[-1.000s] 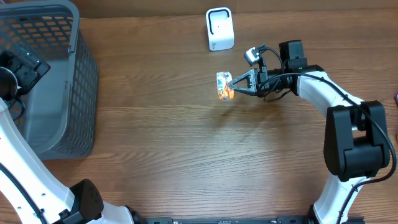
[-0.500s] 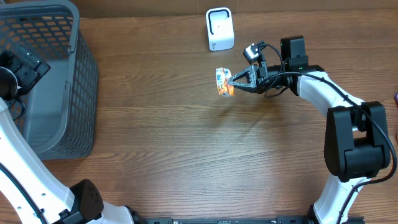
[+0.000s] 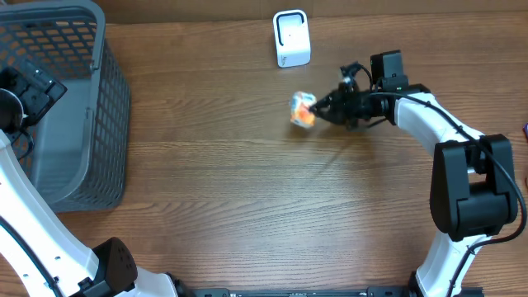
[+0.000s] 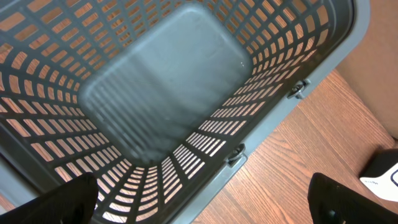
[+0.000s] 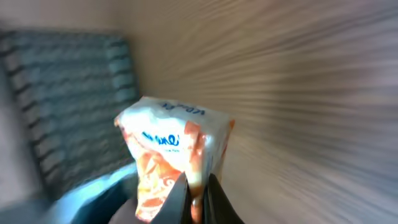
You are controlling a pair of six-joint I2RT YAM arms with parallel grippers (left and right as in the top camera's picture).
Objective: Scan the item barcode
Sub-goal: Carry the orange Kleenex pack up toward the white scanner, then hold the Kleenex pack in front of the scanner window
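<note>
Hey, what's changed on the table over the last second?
The right pincer, shut on the snack packet, rolled its wrist, turning the packet roughly in place below the white scanner; the packet now looks blurred. Nothing was grabbed or released. The left pincer stays open over the grey basket; scanner and basket did not move.

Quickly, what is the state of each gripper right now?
Left gripper: jaws open, holding nothing, over the basket.
Right gripper: jaws shut on the orange-white packet.
</note>
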